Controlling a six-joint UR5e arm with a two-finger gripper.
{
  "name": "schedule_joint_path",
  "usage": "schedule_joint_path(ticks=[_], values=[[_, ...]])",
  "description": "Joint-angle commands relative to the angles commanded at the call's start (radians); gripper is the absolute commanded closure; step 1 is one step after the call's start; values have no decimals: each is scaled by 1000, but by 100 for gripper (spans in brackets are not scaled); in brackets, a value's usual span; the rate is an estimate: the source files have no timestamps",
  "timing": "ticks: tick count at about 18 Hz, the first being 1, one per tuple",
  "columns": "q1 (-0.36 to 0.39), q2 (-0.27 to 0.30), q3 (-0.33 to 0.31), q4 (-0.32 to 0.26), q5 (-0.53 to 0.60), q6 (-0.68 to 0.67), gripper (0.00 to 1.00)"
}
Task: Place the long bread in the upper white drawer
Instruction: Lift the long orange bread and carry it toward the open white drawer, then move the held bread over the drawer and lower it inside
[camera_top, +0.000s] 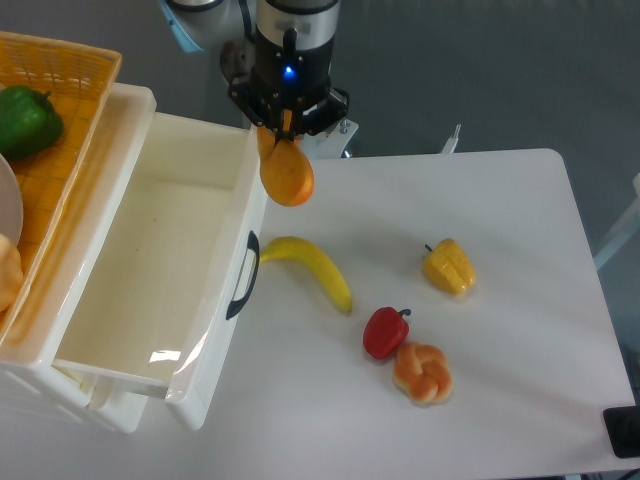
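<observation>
- Your gripper (284, 133) sits at top centre, jaws clamped on the upper end of the long bread (286, 173); blue light on the wrist above.
- The long bread hangs end-down, off the bench (500, 300), just beside the right wall of the upper white drawer (120, 290), near its back corner. Not inside the drawer yet.
- The upper white drawer is pulled open, nothing visible inside but a glare patch; dark curved handle (241, 275) faces the bench.
- Orange woven basket (60, 120) at far left, behind the drawer, holding a green pepper (25, 120); a white plate edge and a pale item are cropped at the left border.
- On the bench: banana (310, 268) just right of the handle, yellow pepper (448, 267) further right, red pepper (385, 332) touching a knotted bun (422, 372).
- You get no brand, label or readable writing anywhere.
</observation>
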Motion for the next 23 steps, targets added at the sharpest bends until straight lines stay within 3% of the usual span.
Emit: schedule_joint_path(ticks=[7,15,23], values=[[-5,6,-5,14,-68,-34,100],[-50,-15,-9,113,-80,-97,100],[-97,-40,-21,141,-75,-124,100]])
